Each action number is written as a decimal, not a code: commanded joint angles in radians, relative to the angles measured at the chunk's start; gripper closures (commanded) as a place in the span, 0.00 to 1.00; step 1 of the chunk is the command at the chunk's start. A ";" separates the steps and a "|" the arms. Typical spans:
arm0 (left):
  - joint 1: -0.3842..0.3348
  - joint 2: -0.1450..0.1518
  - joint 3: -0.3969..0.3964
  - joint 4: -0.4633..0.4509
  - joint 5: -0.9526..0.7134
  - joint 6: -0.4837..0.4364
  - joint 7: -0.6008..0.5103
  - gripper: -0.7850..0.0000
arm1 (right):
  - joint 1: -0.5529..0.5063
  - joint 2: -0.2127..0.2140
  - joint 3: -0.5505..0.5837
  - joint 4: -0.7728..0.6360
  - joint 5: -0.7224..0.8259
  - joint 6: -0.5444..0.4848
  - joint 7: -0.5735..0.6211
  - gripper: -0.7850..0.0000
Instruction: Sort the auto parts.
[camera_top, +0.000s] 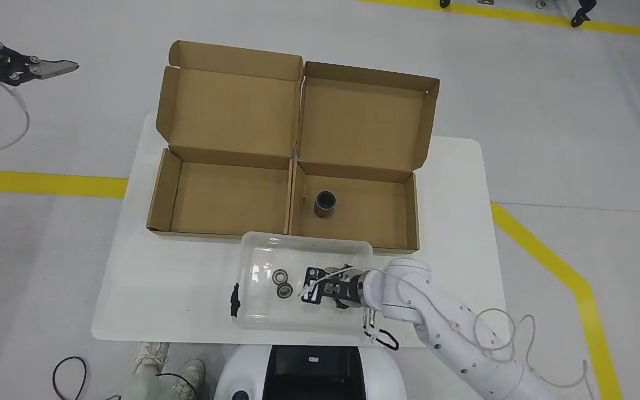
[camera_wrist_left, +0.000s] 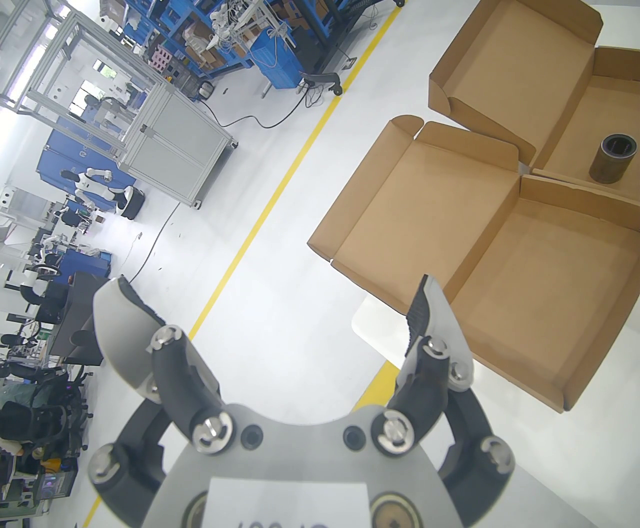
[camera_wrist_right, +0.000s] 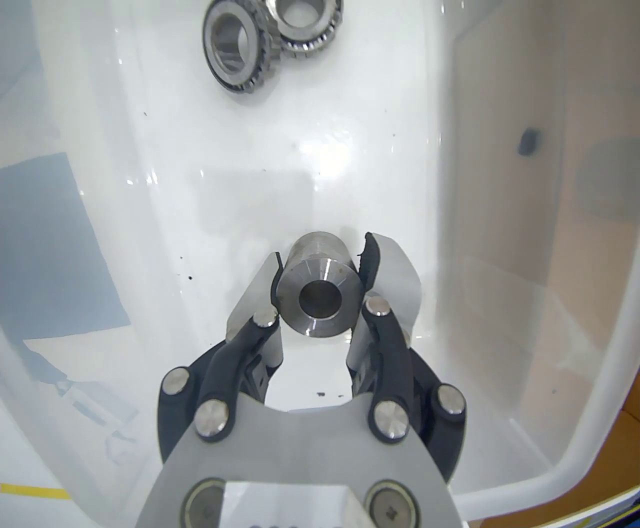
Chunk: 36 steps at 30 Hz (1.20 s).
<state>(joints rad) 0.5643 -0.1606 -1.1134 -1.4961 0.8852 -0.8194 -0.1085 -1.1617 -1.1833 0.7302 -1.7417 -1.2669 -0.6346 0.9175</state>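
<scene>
Inside the clear plastic tray (camera_top: 262, 243) my right gripper (camera_wrist_right: 320, 272) (camera_top: 318, 287) is shut on a steel bushing (camera_wrist_right: 317, 295), a short cylinder with a bore, held just above the tray floor (camera_wrist_right: 280, 165). Two tapered roller bearings (camera_wrist_right: 260, 37) (camera_top: 283, 283) lie touching each other deeper in the tray. A dark cylindrical sleeve (camera_top: 324, 204) (camera_wrist_left: 614, 159) stands upright in the right cardboard box (camera_top: 385, 215). The left cardboard box (camera_top: 230, 197) (camera_wrist_left: 540, 285) holds nothing. My left gripper (camera_wrist_left: 270, 305) (camera_top: 45, 68) hangs open over the floor, off the table's far left corner.
Both box lids (camera_top: 300, 100) stand open toward the back. The white table (camera_top: 455, 220) has bare room on each side of the boxes and tray. A small black piece (camera_top: 235, 298) sits at the tray's left outer wall. Yellow floor tape (camera_top: 60, 184) runs past the table.
</scene>
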 joint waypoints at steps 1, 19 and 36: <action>0.000 0.000 0.000 0.000 0.000 0.000 0.000 0.00 | 0.001 0.001 0.001 -0.003 0.002 -0.016 -0.027 1.00; 0.000 0.000 0.000 0.000 0.000 0.000 0.000 0.00 | -0.024 0.015 0.063 0.043 -0.016 -0.187 -0.751 1.00; 0.000 0.000 0.000 0.000 0.000 0.000 0.000 0.00 | 0.072 -0.024 0.047 0.196 0.179 -0.248 -0.990 1.00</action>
<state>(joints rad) 0.5643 -0.1606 -1.1134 -1.4961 0.8852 -0.8194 -0.1085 -1.0908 -1.2071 0.7724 -1.5400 -1.0863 -0.8848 -0.0637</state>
